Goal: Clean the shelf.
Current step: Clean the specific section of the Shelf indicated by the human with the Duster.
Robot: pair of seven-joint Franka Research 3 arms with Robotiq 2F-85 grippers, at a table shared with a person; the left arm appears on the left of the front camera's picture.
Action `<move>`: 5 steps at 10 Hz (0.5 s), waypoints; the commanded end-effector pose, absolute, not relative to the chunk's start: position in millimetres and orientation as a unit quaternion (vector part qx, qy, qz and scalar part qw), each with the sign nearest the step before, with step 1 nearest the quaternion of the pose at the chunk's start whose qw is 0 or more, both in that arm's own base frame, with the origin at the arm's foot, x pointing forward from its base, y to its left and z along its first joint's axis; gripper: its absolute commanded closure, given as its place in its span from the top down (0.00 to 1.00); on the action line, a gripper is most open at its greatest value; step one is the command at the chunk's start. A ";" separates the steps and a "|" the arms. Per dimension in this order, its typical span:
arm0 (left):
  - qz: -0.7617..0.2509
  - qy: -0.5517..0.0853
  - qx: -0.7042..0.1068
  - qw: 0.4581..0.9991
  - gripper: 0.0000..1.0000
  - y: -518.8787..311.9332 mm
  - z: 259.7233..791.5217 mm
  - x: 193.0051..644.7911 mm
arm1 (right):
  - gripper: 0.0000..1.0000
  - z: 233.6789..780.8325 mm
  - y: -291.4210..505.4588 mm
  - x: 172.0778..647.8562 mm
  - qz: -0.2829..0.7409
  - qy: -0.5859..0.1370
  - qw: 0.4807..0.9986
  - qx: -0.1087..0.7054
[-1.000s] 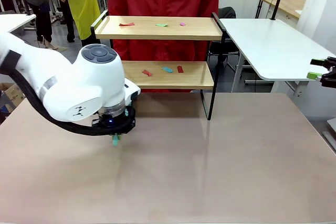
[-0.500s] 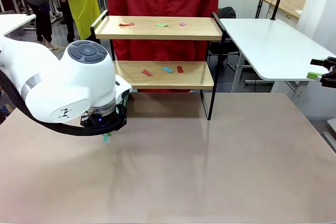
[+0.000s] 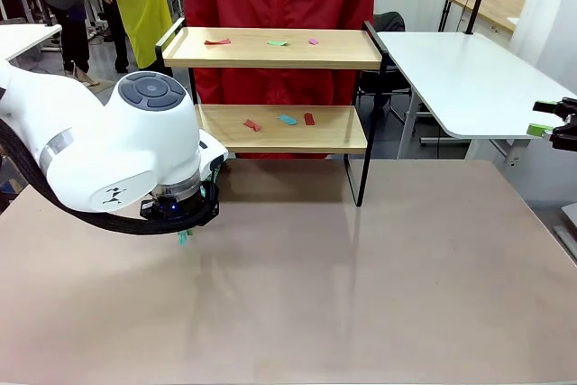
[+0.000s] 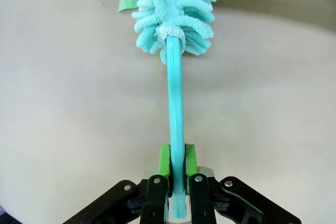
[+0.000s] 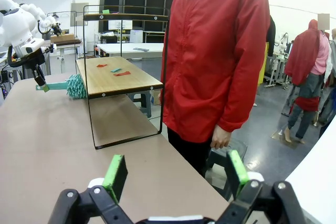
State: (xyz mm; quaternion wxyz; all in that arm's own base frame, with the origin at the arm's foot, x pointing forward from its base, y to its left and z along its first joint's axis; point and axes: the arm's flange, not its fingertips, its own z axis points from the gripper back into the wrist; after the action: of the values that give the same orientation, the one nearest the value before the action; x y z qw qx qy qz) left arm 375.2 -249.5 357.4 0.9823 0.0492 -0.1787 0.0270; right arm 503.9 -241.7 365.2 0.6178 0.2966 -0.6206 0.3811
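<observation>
Left gripper (image 4: 177, 162) clamped on teal duster (image 4: 176, 19) handle, wrist pointing down, beside shelf (image 3: 347, 53). Right gripper (image 5: 173, 178) jaws apart, empty, far right.

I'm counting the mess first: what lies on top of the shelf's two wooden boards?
Upper light wooden board: red strip, green scrap, pink scrap. Lower light wooden board: red scrap, teal scrap, dark red scrap. The white left arm covers its left corner.
</observation>
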 end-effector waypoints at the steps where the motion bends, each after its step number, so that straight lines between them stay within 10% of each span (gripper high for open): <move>1: -0.009 -0.199 0.037 0.979 0.13 -240.6 360.5 362.0 | 1.00 369.9 -239.5 505.1 0.380 -0.613 0.626 0.297; 5: -0.122 -0.224 0.026 0.966 0.13 -249.3 366.5 343.3 | 1.00 369.9 -239.5 505.1 0.380 -0.613 0.626 0.297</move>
State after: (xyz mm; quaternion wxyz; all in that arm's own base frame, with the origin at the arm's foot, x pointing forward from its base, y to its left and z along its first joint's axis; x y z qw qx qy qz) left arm 349.4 -260.7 361.4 0.9710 0.0325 -0.2160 -0.0973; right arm 503.9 -241.8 365.2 0.6178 0.2965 -0.6207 0.3810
